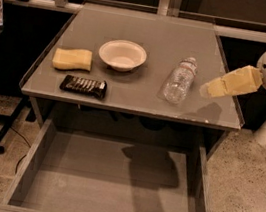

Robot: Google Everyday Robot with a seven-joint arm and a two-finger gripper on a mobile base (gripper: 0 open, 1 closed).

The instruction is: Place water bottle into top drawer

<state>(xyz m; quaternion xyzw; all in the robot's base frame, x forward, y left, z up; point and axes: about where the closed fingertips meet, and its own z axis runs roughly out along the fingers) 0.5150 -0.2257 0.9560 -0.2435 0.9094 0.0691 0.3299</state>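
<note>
Our end effector (211,88), whose grip we cannot tell, hangs with the water bottle (179,79) just left, handy to grab. The top drawer (108,192) sits pulled out below, ready.

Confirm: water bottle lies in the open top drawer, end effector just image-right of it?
No. The camera view shows the water bottle lying on the table, not in the open top drawer; the end effector is just image-right of it.
</note>
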